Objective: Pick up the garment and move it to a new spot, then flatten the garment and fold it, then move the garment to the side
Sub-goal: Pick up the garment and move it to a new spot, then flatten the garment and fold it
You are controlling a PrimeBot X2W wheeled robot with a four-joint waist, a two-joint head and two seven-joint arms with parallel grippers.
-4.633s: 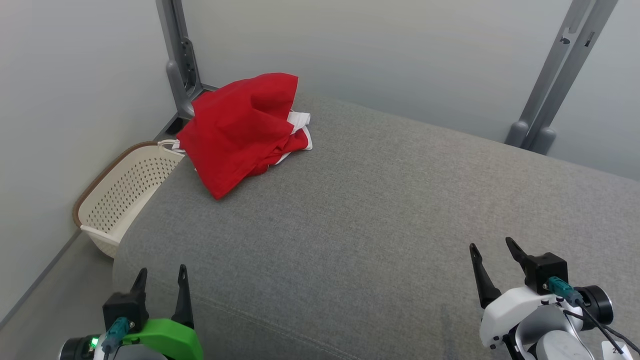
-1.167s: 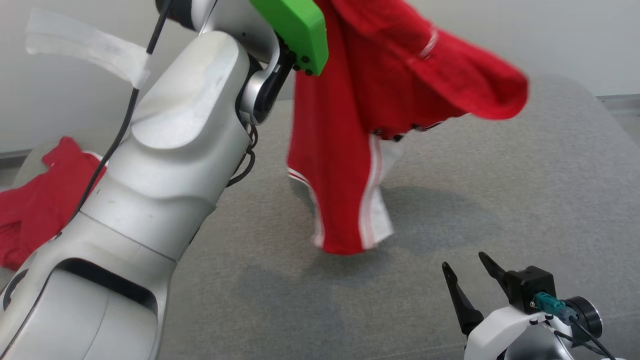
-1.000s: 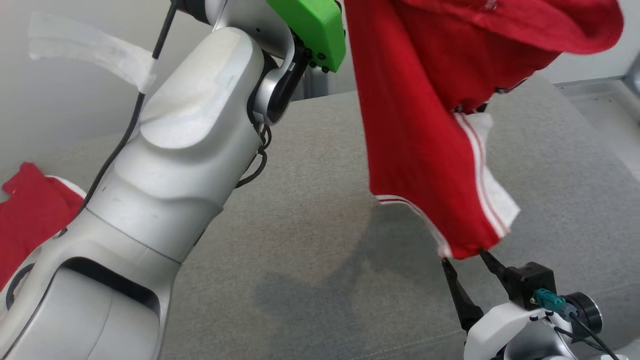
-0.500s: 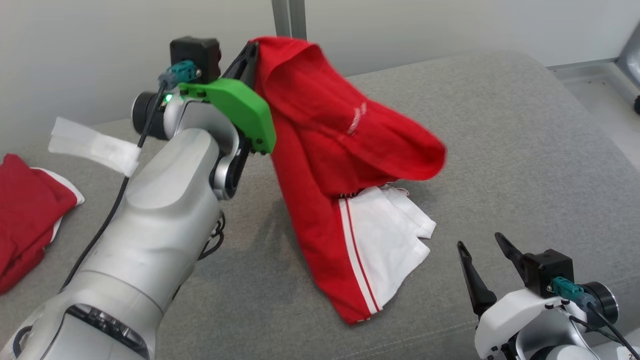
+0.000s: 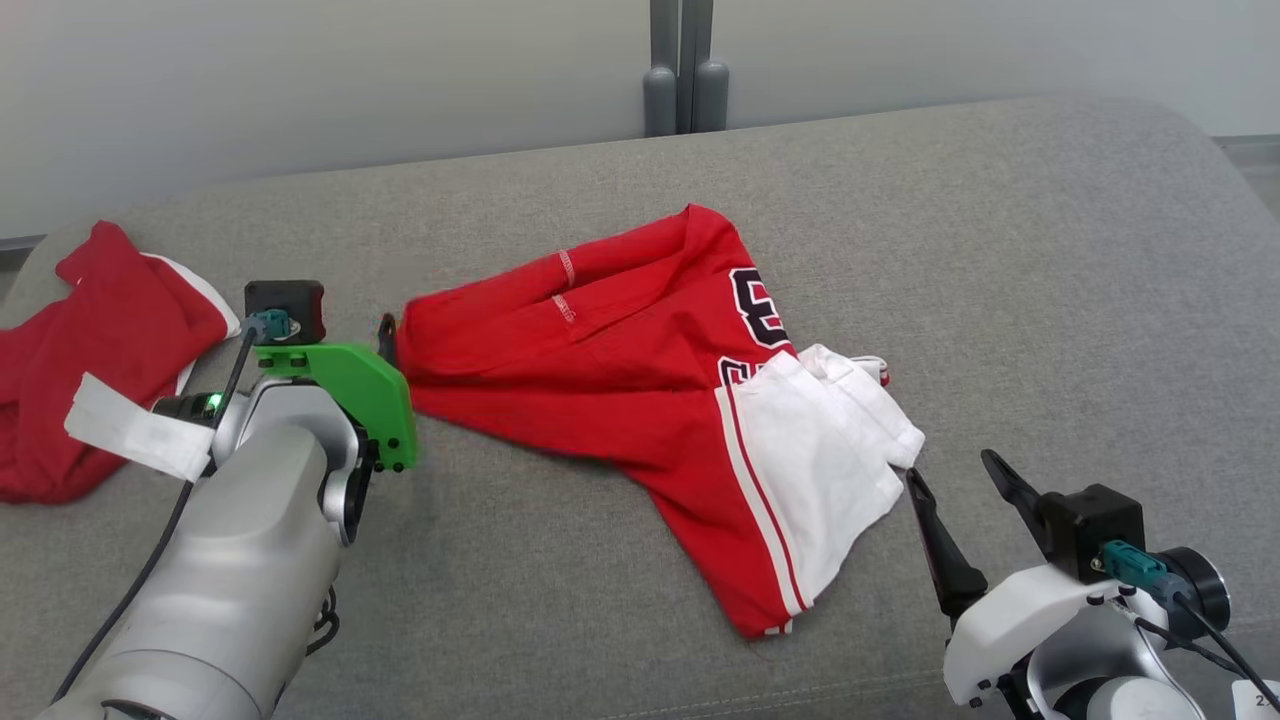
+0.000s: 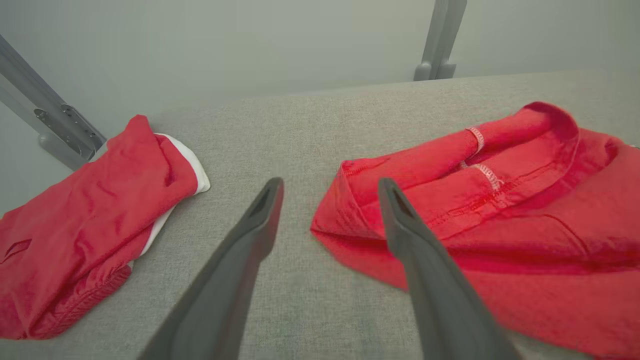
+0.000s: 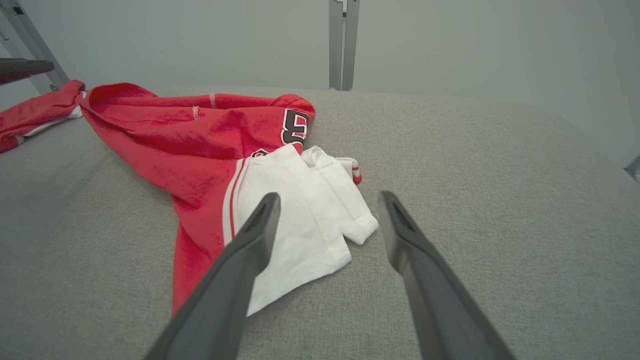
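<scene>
The garment (image 5: pixel 620 360) is a red jersey with a white panel and black numerals. It lies crumpled and spread on the middle of the grey cushioned surface (image 5: pixel 1000 250). My left gripper (image 5: pixel 360 330) sits at its left corner, open. In the left wrist view the garment (image 6: pixel 500 210) has its hemmed corner lying loose between and under the left gripper (image 6: pixel 330 185) fingers, not pinched. My right gripper (image 5: pixel 950 468) stands open just off the white panel's lower right edge. In the right wrist view the right gripper (image 7: pixel 330 196) is empty and points over the garment (image 7: pixel 200 135).
A second red and white garment (image 5: pixel 90 350) lies bunched at the surface's far left, also seen as a red heap (image 6: pixel 85 210) in the left wrist view. A grey post (image 5: pixel 680 70) stands behind the back edge. The surface's right half is bare fabric.
The left arm has come down from holding the garment aloft; the garment now lies on the surface and the left jaws have opened off it. The head camera has also shifted.
</scene>
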